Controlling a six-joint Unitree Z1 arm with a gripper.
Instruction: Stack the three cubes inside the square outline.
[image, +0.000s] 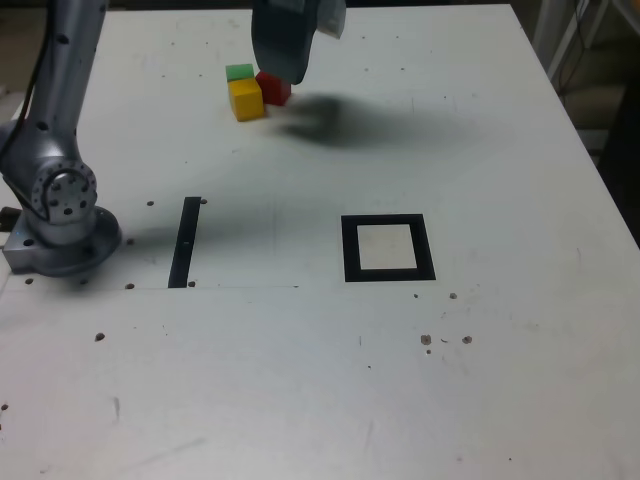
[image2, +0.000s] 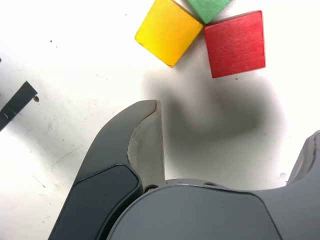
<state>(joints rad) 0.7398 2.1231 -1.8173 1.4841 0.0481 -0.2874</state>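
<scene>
So the jaws on this gripper (image2: 235, 120) are spread wide with nothing between them, hanging near the cubes. In the exterior view, all three sit bunched at about 11 o'clock from the square outline (image: 425, 248): yellow cube (image: 246, 101) in front, green cube (image: 239, 72) behind it, red cube (image: 274, 88) at yellow's 2 o'clock.

They look like stiff, light little blocks, probably painted wood, so squeezing shouldn't hurt them, though smooth faces could slip if pinched on a corner. I'd grab red first, flat across two opposite sides, fingers straight down. Trouble is the neighbours: green and yellow crowd one corner, so a fingertip could shove them. The black strip (image: 185, 242), at the outline's 9 o'clock, seems harmless.
</scene>
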